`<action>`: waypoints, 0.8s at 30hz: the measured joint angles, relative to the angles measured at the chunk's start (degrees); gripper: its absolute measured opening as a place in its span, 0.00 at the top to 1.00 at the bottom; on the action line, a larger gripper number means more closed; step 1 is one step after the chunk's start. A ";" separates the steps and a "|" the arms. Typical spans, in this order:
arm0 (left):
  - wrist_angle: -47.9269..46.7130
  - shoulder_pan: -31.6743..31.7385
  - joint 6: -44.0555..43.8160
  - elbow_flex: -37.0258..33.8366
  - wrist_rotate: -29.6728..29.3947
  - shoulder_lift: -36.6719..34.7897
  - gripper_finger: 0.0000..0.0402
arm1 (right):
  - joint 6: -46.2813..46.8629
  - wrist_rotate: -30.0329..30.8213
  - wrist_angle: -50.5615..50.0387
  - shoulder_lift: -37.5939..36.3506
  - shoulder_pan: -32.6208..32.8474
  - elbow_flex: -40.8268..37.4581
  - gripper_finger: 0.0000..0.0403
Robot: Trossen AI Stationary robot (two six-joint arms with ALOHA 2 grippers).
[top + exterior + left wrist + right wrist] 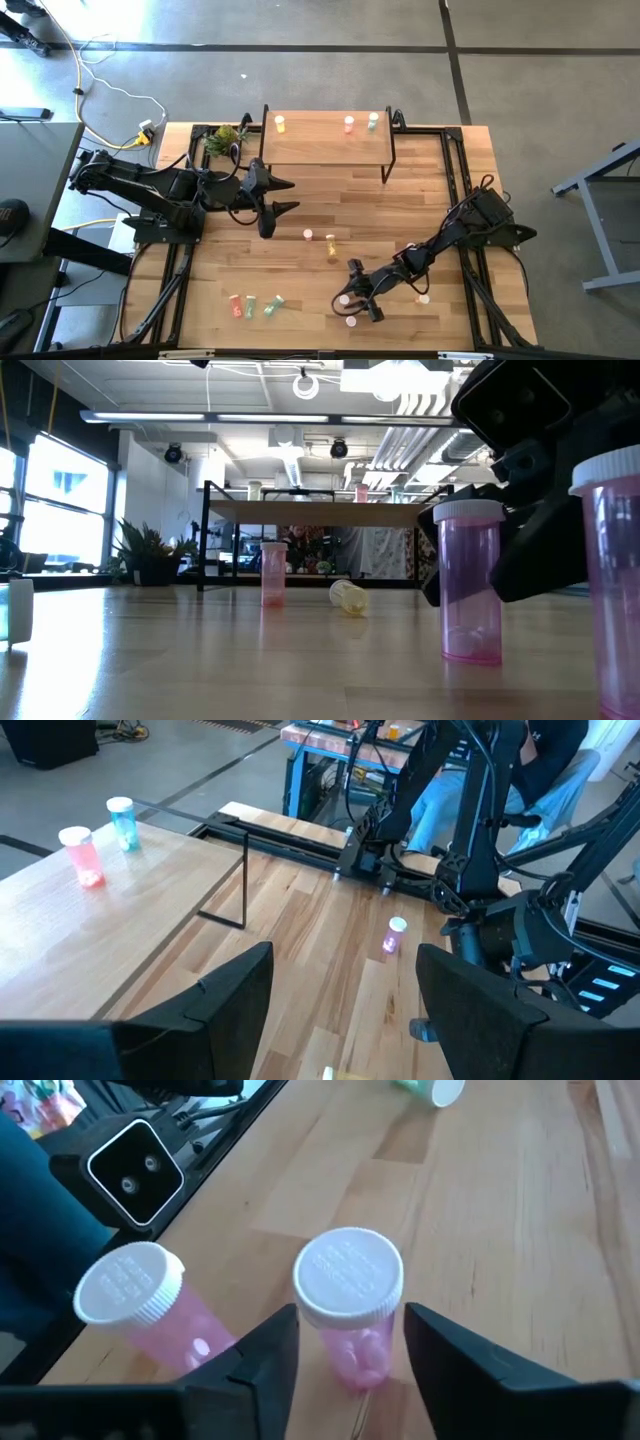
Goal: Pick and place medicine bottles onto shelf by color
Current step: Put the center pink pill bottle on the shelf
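My right gripper [356, 292] stands open low over the table's near right part. Its fingers flank an upright pink bottle with a white cap [348, 1285], a narrow gap showing on each side. A second pink bottle [140, 1305] stands close beside it. My left gripper [280, 195] hangs open and empty above the table, in front of the shelf [325, 140]. On the shelf top stand a yellow bottle [279, 124], a pink one [349, 124] and a green one [373, 121].
Mid-table a pink bottle [308, 235] stands and a yellow one [331, 241] lies on its side. Three bottles [252, 304] sit near the front left. Another pink bottle [423, 298] stands right of my right gripper. A pineapple-like object [225, 138] sits left of the shelf.
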 joint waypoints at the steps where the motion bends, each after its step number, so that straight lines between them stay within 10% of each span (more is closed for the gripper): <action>1: 0.00 0.01 0.10 0.00 0.00 0.00 0.41 | 0.33 0.00 0.02 0.01 -0.01 0.00 0.62; 24: -10.11 1.81 -8.00 0.00 5.81 0.00 0.41 | 5.78 -1.56 -2.68 -3.39 -4.39 -0.02 0.79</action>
